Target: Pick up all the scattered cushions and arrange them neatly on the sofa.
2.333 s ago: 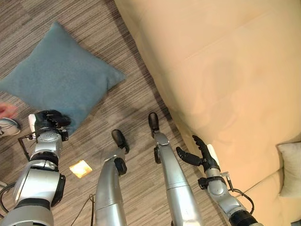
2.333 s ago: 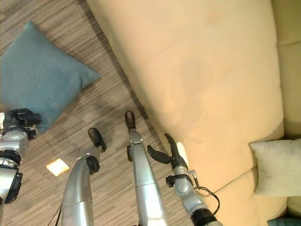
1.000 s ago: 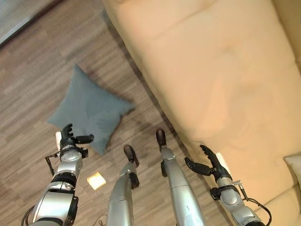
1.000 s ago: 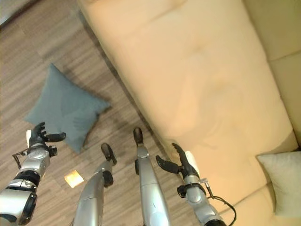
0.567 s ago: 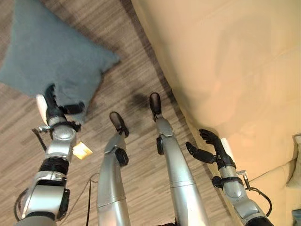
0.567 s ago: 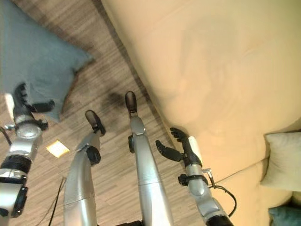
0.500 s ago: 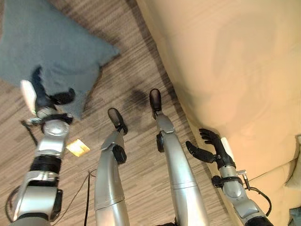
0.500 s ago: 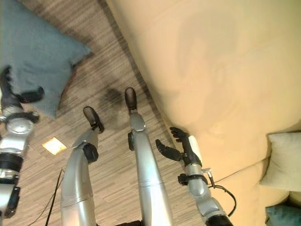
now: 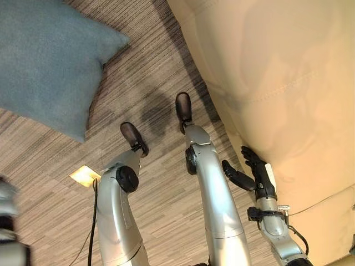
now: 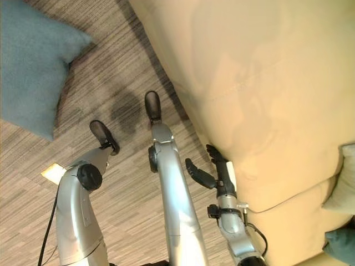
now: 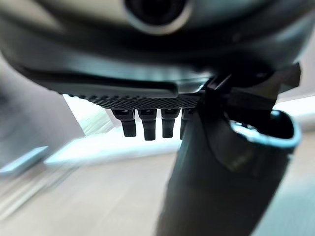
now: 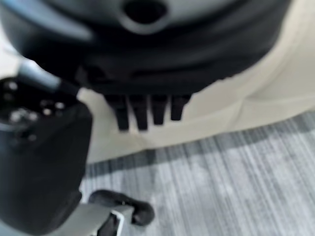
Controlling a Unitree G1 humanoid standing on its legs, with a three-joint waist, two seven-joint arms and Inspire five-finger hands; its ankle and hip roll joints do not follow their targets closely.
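The fingers of the right hand are straight and spread, grasping nothing, hanging just beside the front of the sofa. In its own wrist view the left hand has its fingers pointing straight out, released and empty, with nothing but pale floor and a light wall past them.

The blue cushion lies flat on the floor, well apart from both hands, one corner pointing toward the sofa. Another pale cushion sits at the far end of the sofa, and a darker blue one peeks in below it.

My worry is reach. The blue cushion is off to the robot's left, and I'd guess a deep bend toward it could unsettle a two-legged machine. A soft cushion pinched by one corner could also sag and slip free.

The floor is striped grey-brown planking, with a small yellow square lying on it near the cushion. The sofa is a smooth cream colour with broad seamed seats, bare along most of its length.
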